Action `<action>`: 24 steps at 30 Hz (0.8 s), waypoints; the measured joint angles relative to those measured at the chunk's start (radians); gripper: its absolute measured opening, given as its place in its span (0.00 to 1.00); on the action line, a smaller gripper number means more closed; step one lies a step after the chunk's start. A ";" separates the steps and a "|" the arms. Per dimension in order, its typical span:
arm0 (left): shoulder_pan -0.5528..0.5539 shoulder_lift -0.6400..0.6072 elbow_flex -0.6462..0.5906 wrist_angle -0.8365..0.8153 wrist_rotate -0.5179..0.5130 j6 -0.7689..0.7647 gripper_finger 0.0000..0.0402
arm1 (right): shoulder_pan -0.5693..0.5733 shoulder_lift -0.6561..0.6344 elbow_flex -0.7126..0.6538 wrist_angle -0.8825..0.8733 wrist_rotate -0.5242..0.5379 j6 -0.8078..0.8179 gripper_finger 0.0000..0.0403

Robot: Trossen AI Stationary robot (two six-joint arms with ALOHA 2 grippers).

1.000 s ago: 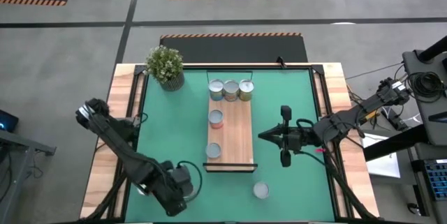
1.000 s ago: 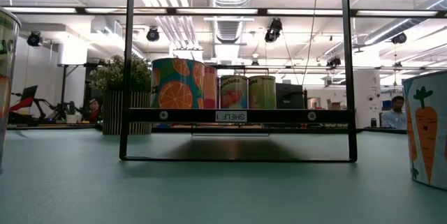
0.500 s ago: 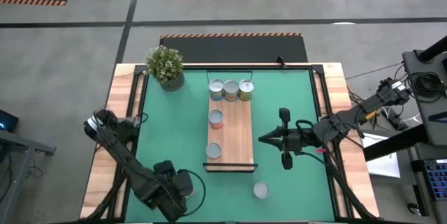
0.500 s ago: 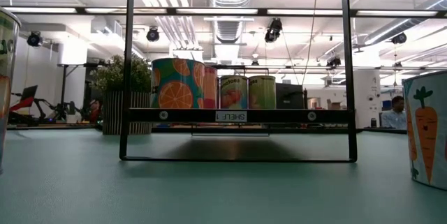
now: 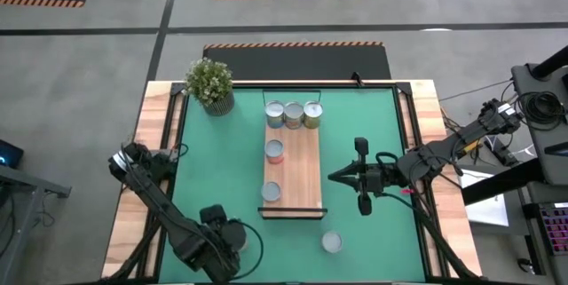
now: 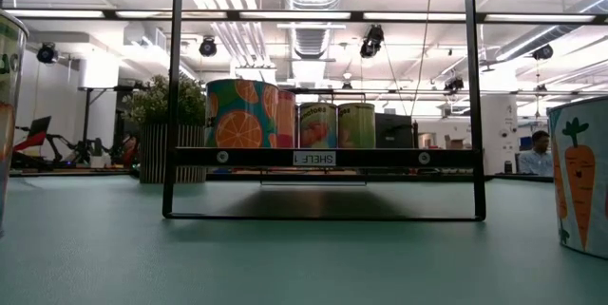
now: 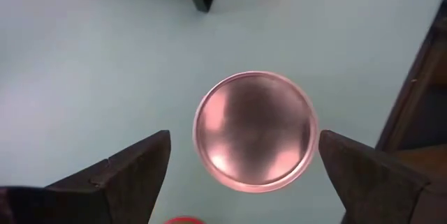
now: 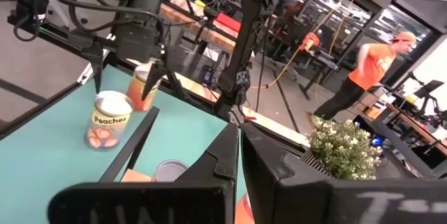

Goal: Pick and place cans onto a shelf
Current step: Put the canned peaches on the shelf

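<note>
Left pincer (image 7: pixel 241 158) wide apart over a can (image 7: pixel 255 128) near desk's front-left corner; lower straight, centre it betw. fingers, then squeeze.

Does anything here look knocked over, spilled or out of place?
Nothing is tipped or spilled. Five cans stand upright on the shelf. Three cans are off it on the green mat: a loose can just past the shelf's near end, the can between the open fingers of the left gripper, and another close beside it.
</note>
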 joint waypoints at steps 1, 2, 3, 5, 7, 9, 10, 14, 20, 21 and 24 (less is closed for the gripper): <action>0.000 0.000 0.000 0.009 0.000 0.000 0.86 | 0.000 0.000 0.000 -0.002 0.000 0.000 0.02; 0.000 0.000 0.000 0.018 0.000 0.000 0.86 | 0.000 0.000 0.000 -0.002 0.000 0.000 0.02; 0.000 0.000 0.000 0.025 0.000 0.000 0.86 | 0.000 0.000 0.000 -0.002 0.000 0.000 0.02; 0.000 0.001 -0.001 0.029 0.000 0.001 0.86 | 0.000 0.000 0.000 -0.002 0.000 0.000 0.02; 0.000 0.002 -0.004 0.031 0.000 0.001 0.86 | 0.000 0.000 0.000 -0.005 0.000 0.000 0.02; -0.001 0.002 -0.009 0.039 0.000 0.001 0.86 | 0.000 0.000 0.000 -0.005 0.000 0.000 0.02; -0.001 0.002 -0.010 0.045 0.000 0.001 0.86 | 0.000 0.000 0.000 -0.005 0.000 0.000 0.02; -0.002 0.002 -0.015 0.052 0.000 0.001 0.86 | 0.000 0.000 0.000 -0.005 0.001 0.000 0.02; -0.002 0.002 -0.051 0.107 0.000 0.001 0.86 | 0.000 0.000 0.000 -0.005 0.002 0.000 0.02; -0.002 0.003 -0.056 0.109 0.000 0.001 0.86 | 0.000 0.000 0.000 -0.005 0.002 0.000 0.02; -0.002 0.003 -0.062 0.108 -0.002 0.001 0.86 | 0.000 0.000 0.000 -0.006 0.002 0.002 0.02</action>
